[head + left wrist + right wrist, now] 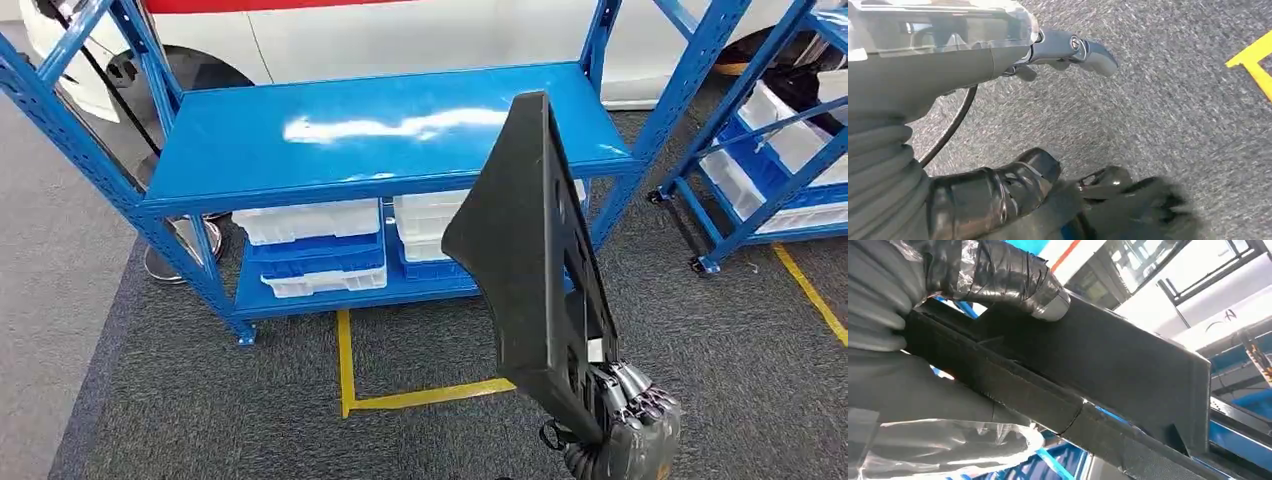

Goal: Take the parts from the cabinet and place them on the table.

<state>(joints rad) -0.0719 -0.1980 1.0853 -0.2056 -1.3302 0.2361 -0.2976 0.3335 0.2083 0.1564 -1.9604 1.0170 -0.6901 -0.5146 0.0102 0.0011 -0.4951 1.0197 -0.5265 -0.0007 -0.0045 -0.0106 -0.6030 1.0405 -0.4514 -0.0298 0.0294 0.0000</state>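
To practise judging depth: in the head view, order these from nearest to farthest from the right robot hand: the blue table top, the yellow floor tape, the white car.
Measured from the right robot hand, which grips the black part:
1. Yellow floor tape, on the carpet just to its left.
2. Blue table top, ahead, beyond the tape.
3. White car, behind the table.

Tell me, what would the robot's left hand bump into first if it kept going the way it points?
Probably the grey speckled carpet floor. In the left wrist view the left hand hangs with its fingers over bare carpet, nothing between them. How far off the floor lies is unclear.
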